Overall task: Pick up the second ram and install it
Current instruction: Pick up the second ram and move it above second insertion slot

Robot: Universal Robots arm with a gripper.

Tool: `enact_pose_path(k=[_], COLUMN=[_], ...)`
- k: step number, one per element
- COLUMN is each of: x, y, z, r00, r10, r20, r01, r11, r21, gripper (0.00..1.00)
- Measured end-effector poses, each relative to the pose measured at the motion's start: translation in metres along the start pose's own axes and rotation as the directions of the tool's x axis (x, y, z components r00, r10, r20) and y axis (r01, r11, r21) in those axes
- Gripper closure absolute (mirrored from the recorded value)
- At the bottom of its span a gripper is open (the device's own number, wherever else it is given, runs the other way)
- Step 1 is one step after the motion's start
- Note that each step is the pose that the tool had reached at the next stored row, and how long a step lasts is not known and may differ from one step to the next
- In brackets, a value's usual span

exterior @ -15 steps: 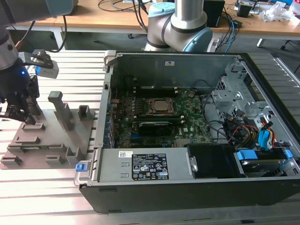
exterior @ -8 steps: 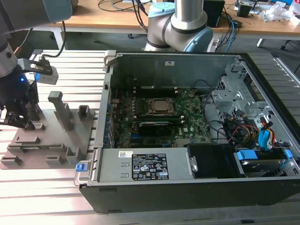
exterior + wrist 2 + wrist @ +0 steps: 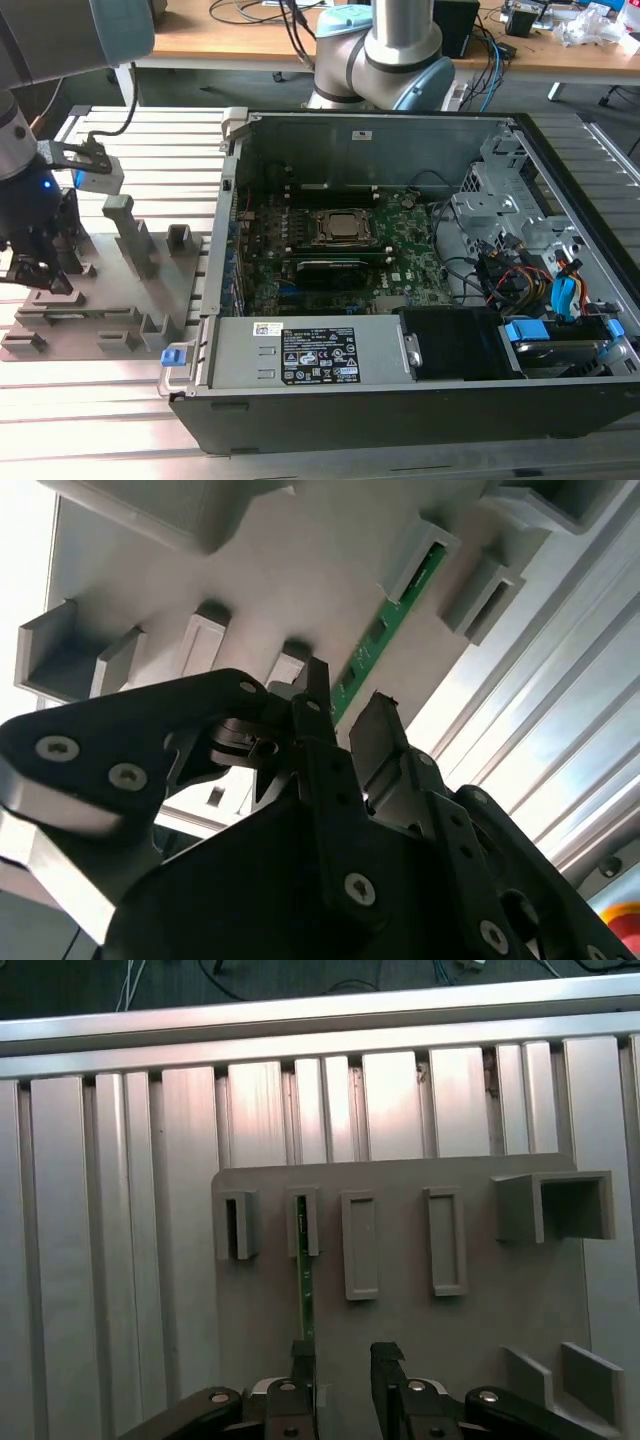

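The pickup has barely begun. The second ram [image 3: 304, 1280] stands on edge in the slots of the grey holder plate [image 3: 400, 1340] on the table [image 3: 100, 1210], not yet lifted. The end effector [image 3: 343, 1360] hangs low over it with its fingers [image 3: 385, 1365] spread apart, holding nothing; one finger sits just beside the stick's near end. In the exterior view the open computer case [image 3: 360, 130] lies well apart, so gripping, carrying and seating on the motherboard [image 3: 400, 270] all remain

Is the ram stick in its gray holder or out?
In: the second ram stands on edge in a slot of the gray holder, the open gripper near its end.
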State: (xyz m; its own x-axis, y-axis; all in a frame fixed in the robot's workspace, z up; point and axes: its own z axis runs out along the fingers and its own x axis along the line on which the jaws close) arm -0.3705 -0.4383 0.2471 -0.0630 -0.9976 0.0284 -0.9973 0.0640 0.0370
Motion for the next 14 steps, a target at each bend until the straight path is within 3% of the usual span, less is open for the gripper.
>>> enact_pose_path(k=[4,7,9,14], x=[0.0032,0.0226,0.0267,0.0267], y=[-0.0005,-0.002,-0.0025,-0.003], z=[0.0064,0.0144,0.0185,0.0348], r00=[1.0,0.9993,0.9986,0.9986], r10=[-0.003,-0.004,-0.005,-0.006], r20=[0.0077,0.0373,0.0518,0.0534], r01=[0.003,0.004,0.005,0.006], r11=[1.0,1.0,1.0,1.0], r21=[-0.0005,-0.0023,-0.0031,-0.0031], gripper=[0.64,0.64,0.64,0.64])
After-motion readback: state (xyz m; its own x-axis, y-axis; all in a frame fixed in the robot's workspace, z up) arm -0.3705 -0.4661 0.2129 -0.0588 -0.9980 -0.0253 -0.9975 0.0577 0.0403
